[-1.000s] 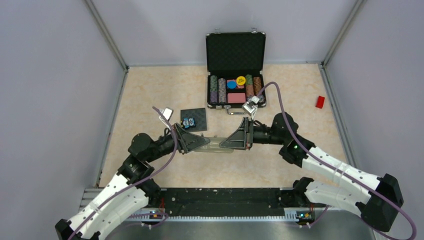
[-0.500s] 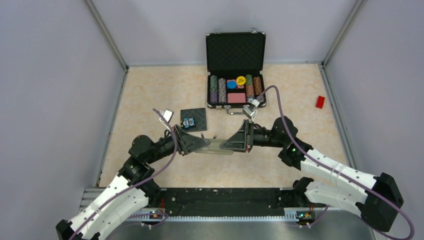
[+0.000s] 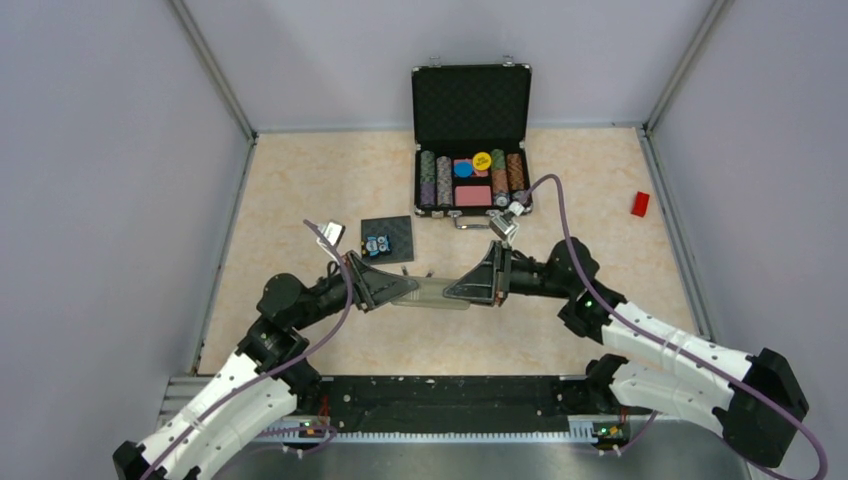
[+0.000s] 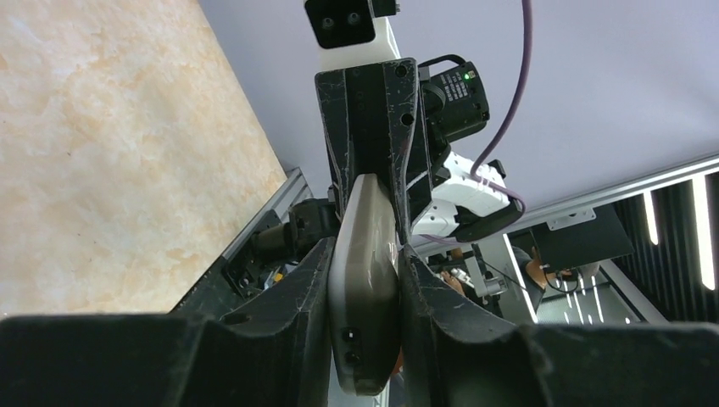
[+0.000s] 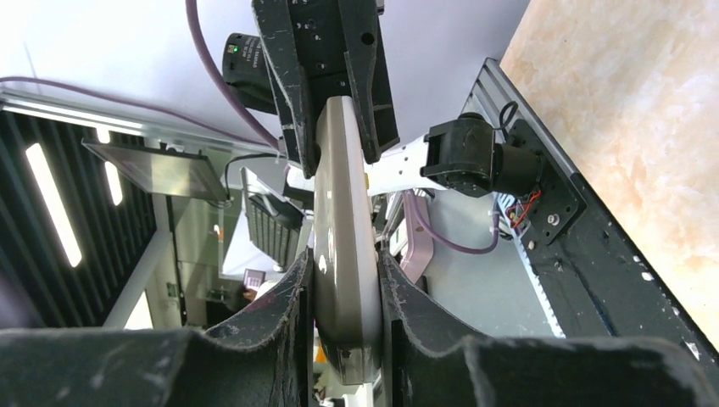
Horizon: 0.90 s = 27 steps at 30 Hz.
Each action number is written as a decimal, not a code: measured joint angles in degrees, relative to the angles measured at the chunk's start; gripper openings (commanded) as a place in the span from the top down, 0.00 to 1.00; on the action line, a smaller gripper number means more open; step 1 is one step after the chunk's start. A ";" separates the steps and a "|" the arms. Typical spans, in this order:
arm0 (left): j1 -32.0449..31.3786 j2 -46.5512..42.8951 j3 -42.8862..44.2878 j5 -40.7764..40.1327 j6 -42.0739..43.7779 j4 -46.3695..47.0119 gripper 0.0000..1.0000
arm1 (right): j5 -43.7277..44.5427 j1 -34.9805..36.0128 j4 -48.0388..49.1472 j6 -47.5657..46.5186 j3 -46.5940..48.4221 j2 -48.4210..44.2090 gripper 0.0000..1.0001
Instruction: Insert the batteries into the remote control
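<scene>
The remote control (image 3: 432, 291) hangs lengthwise above the table's middle, held at both ends. My left gripper (image 3: 402, 288) is shut on its left end and my right gripper (image 3: 462, 290) on its right end. In the left wrist view my fingers (image 4: 366, 254) clamp the grey-backed remote (image 4: 366, 199), with the right gripper (image 4: 365, 102) at its far end. In the right wrist view my gripper (image 5: 343, 263) clamps the remote (image 5: 341, 195), with the left gripper (image 5: 326, 76) beyond it. The batteries (image 3: 377, 243) lie on the bare table, just behind the remote.
An open black case (image 3: 472, 100) with poker chips stands at the back centre. A small red block (image 3: 640, 203) lies at the right by the wall. Grey walls close in the left, right and back sides.
Both grippers and the remote have barely moved. Both grips are unchanged.
</scene>
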 measured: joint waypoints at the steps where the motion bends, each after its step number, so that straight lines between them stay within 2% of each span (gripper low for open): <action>1: 0.04 0.48 0.00 0.07 0.00 0.20 1.00 | -0.02 -0.22 0.02 -0.33 0.04 0.00 0.82; 5: 0.11 1.64 0.13 0.00 1.51 -1.01 1.00 | 0.31 -0.79 -4.28 -2.60 1.01 -0.02 0.41; 6: 0.07 1.95 0.39 -0.07 2.60 -1.75 1.00 | 1.92 -0.87 -7.91 -3.91 2.10 0.00 0.35; 8: -0.02 2.64 1.44 -0.55 5.18 -4.22 1.00 | 5.16 -1.11 -14.84 -6.27 4.04 -0.07 0.30; 11: -0.07 4.09 2.10 -2.38 8.68 -6.86 1.00 | 11.89 -1.22 -26.49 -10.97 7.74 -1.16 0.30; 13: -0.07 5.99 1.60 -3.34 10.01 -6.80 1.00 | 15.78 -1.20 -32.17 -13.25 9.25 -2.36 0.34; 17: -0.39 12.07 -4.15 -5.40 10.29 -0.87 1.00 | 22.86 -1.11 -39.43 -15.98 9.73 -3.91 0.41; 23: -1.18 20.57 -12.81 -10.36 8.76 3.98 1.00 | 30.62 2.40 -41.90 -17.70 7.54 -1.97 0.44; 27: -1.36 21.31 -14.64 -12.41 7.98 7.67 1.00 | 32.06 3.93 -39.41 -17.73 3.87 1.27 0.56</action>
